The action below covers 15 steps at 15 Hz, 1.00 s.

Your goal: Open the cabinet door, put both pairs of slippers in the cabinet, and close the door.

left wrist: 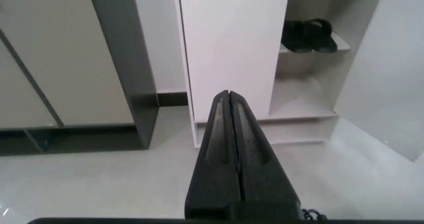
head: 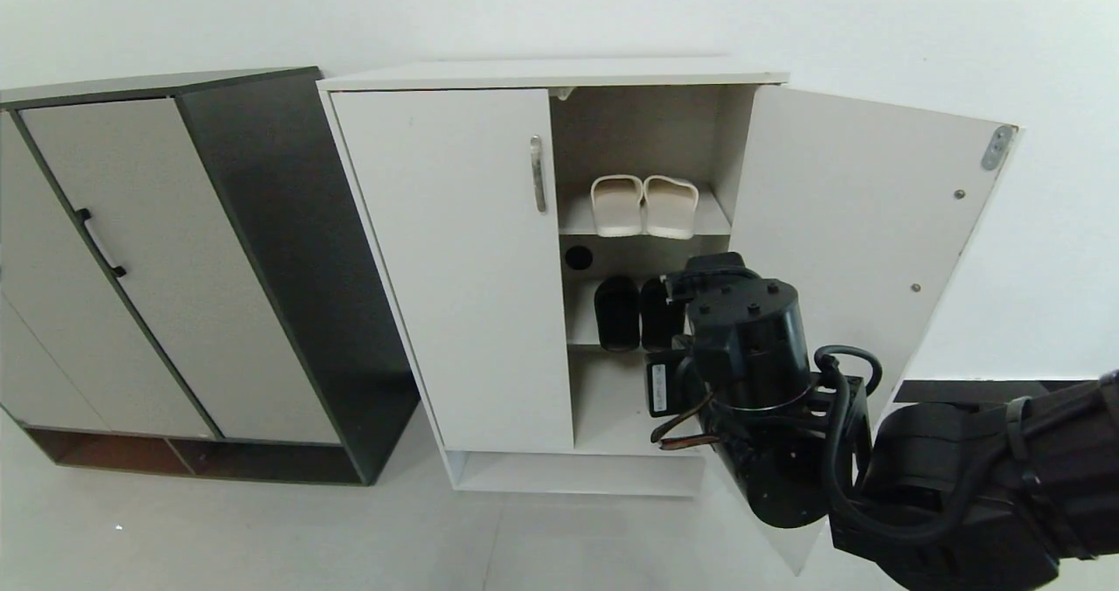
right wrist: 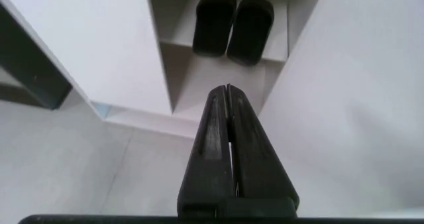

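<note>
The white cabinet (head: pixel 559 73) stands against the wall with its right door (head: pixel 839 241) swung wide open and its left door (head: pixel 455 267) closed. A pair of white slippers (head: pixel 644 206) sits on the upper shelf. A pair of black slippers (head: pixel 625 313) sits on the middle shelf (right wrist: pixel 232 22), also seen at the left wrist view's edge (left wrist: pixel 308 35). My right gripper (right wrist: pixel 227 88) is shut and empty, held low in front of the open compartment, just inside the open door. My left gripper (left wrist: pixel 228 95) is shut and empty, out on the floor side facing the closed left door.
A grey and dark cabinet (head: pixel 131 267) with a closed door stands to the left of the white one. Bare pale floor (head: pixel 350 538) lies in front of both. The open door juts out toward my right arm (head: pixel 962 486).
</note>
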Tool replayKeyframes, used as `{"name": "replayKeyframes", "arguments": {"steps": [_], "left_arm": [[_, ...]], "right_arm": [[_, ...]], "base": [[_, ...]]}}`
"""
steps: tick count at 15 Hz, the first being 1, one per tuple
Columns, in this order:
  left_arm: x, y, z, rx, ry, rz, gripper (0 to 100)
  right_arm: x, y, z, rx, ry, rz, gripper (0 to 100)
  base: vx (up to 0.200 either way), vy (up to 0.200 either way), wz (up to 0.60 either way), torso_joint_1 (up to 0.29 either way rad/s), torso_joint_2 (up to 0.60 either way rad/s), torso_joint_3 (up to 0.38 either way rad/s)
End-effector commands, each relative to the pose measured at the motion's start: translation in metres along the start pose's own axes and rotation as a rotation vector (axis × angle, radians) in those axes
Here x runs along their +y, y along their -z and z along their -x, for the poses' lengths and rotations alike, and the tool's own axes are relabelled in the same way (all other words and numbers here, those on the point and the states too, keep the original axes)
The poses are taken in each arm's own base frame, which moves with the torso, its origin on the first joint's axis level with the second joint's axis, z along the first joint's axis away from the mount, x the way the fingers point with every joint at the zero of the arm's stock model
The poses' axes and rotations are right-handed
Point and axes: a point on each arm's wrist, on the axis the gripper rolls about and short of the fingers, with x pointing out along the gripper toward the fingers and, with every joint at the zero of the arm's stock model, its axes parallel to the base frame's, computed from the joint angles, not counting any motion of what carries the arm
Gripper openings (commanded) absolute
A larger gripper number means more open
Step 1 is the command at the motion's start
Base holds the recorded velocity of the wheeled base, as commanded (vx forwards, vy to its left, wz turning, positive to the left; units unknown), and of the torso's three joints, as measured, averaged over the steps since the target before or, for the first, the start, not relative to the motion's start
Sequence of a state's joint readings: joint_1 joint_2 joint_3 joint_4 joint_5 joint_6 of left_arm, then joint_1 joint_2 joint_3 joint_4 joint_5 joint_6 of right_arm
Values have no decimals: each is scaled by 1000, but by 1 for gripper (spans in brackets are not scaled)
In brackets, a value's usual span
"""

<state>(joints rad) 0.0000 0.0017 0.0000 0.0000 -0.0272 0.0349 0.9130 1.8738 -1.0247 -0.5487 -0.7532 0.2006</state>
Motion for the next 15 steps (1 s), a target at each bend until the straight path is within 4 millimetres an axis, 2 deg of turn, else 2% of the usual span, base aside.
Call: {"name": "replayKeyframes", "arguments": {"steps": [1,15], "left_arm": [[0,0,0,0,0,0,0],[0,0,0,0,0,7,0]], "right_arm": [[0,3,-1,8,2,9,0],[1,9,-3,24,2,25,0]], "base": [[0,0,0,0,0,0],[0,0,0,0,0,0]]}}
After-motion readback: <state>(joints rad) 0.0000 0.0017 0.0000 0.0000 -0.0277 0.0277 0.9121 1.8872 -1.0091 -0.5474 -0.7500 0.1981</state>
